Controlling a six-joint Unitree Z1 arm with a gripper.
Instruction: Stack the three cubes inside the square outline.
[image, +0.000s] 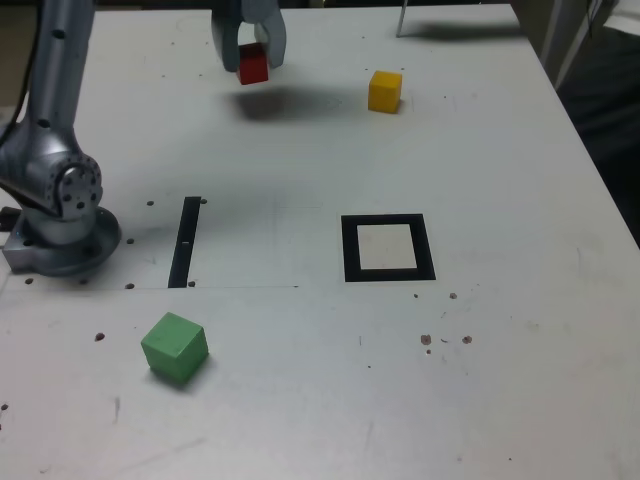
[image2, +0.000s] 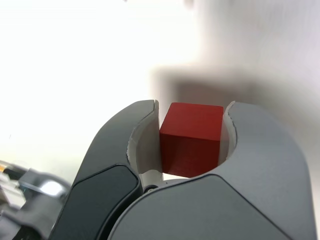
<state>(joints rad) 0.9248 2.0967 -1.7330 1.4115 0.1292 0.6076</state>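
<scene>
1. The arm (image: 62, 90) rises from its round base (image: 70, 245) at the exterior view's left, runs up and out past the top edge, and its far end comes back into sight near the top, left of centre.
2. There the gripper (image: 254, 64) hangs fingers-down over the far part of the table (image: 290, 400), its upper part cut off by the edge of the exterior view.
3. The fingers (image2: 148, 142) are clamped on the red cube (image2: 190, 137), one on each side of it, as the wrist view shows up close.
4. The red cube is held aloft, slightly tilted in the exterior view, its blurred shadow (image: 275, 103) falling on the table apart from it.
5. Three cubes are in the scene: one red, one yellow, one green.
6. The yellow cube (image: 385, 91) sits on the table to the exterior view's right of the gripper, well apart from it.
7. The green cube (image: 175, 348) rests on the table at the exterior view's lower left, nearer the camera than the base.
8. One square outline (image: 351, 250), black around a pale centre, lies right of centre; all three cubes are outside it.
9. One black strip (image: 184, 242) lies between the base and the outline.
</scene>
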